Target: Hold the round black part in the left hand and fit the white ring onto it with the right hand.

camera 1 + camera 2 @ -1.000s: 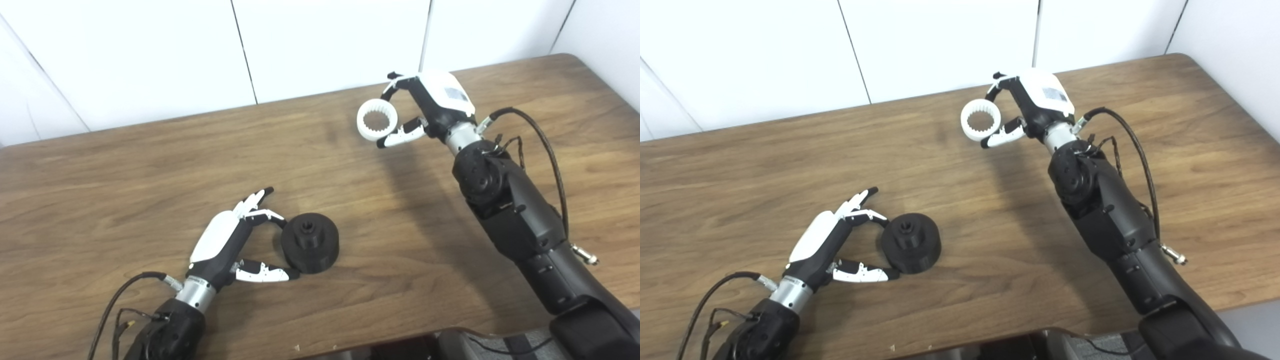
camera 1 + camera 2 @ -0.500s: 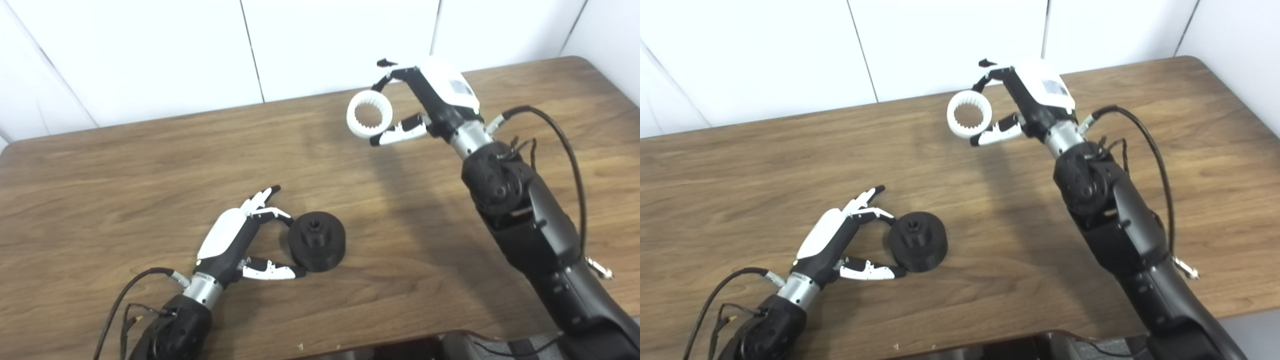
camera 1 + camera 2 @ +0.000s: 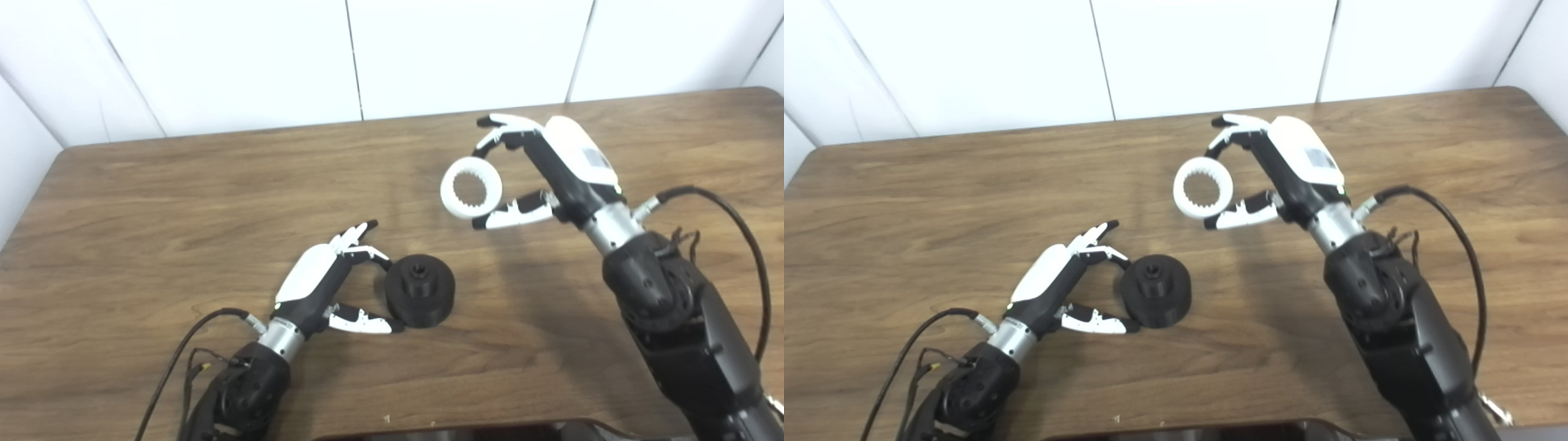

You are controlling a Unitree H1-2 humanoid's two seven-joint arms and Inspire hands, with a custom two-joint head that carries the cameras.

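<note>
The round black part [image 3: 420,293] sits flat on the wooden table [image 3: 184,202], its small hub facing up. My left hand [image 3: 318,282] lies just left of it with fingers apart; one fingertip and the thumb tip touch the part's left side without closing around it. My right hand [image 3: 554,174] hangs above the table to the upper right, shut on the white ring [image 3: 446,190]. It pinches the ring between thumb and fingers. The ring's toothed inner hole faces the camera, and the ring is well above and right of the black part.
The table's far edge meets a white panelled wall [image 3: 367,55]. The left table corner [image 3: 61,153] is in view. Cables [image 3: 184,343] trail from both wrists. A dark object [image 3: 465,430] shows at the bottom edge.
The camera has shifted, so the whole scene sits differently. Relative to the black part, my right hand has brought the white ring higher and nearer. The left hand keeps the same pose.
</note>
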